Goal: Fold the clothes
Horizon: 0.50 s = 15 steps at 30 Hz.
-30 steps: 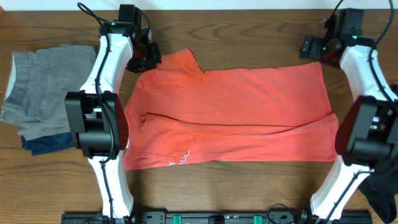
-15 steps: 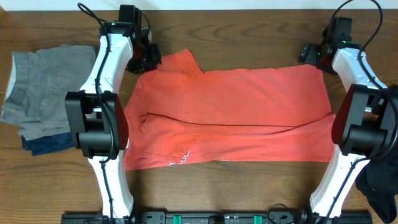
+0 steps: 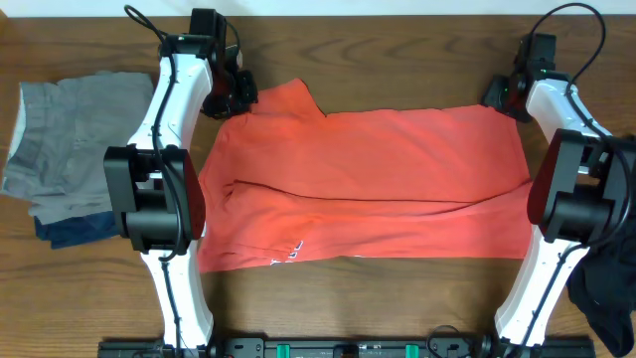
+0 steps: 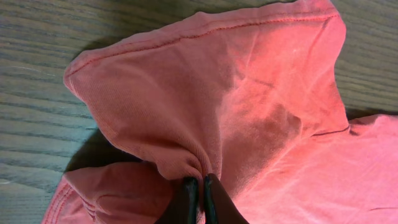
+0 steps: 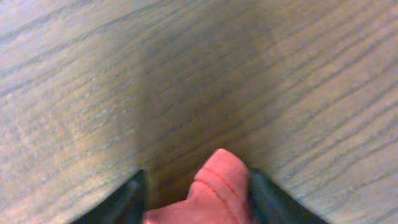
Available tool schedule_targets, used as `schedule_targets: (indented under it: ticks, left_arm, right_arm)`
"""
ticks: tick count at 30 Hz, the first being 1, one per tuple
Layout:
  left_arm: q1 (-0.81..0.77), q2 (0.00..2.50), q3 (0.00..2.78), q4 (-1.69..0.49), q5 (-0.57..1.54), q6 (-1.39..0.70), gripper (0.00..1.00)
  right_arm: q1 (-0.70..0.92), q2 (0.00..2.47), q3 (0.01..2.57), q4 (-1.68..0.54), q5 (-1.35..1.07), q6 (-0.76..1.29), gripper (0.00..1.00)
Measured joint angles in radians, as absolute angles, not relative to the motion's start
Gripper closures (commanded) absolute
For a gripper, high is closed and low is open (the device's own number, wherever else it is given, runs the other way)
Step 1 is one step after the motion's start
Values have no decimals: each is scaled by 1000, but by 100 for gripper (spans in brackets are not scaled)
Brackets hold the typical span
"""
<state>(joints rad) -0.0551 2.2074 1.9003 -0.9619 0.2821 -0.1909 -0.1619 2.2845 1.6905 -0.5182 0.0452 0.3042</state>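
The coral-red T-shirt [image 3: 368, 179] of the clothes lies folded lengthwise across the middle of the table, with a bit of white print at its front left edge. My left gripper [image 3: 231, 91] is at the shirt's far left corner, shut on a pinch of red cloth [image 4: 199, 180] below the sleeve [image 4: 205, 81]. My right gripper [image 3: 502, 94] is at the far right corner. In the right wrist view its jaws [image 5: 198, 180] stand apart around the red hem corner [image 5: 217, 180], which touches the right finger, with a gap on the left.
A grey garment [image 3: 70, 139] lies on a blue one [image 3: 70, 231] at the table's left side. A black garment [image 3: 606, 298] hangs at the front right, beside the right arm's base. Bare wood surrounds the shirt.
The right gripper has moved in over the shirt's far right corner and its jaws have narrowed around the hem. The left gripper and the shirt have stayed put.
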Motion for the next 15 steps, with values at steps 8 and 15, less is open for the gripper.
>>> schedule_targets:
  ticks: [8,15]
  left_arm:
    - [-55,2207,1900,-978,282,-191,94]
    - [-55,2207,1900,-981,282,-191,94]
  right_arm:
    - [-162,2284,1691,-522,58,324,67]
    - [-167,2284,1691,-542,81,330,65]
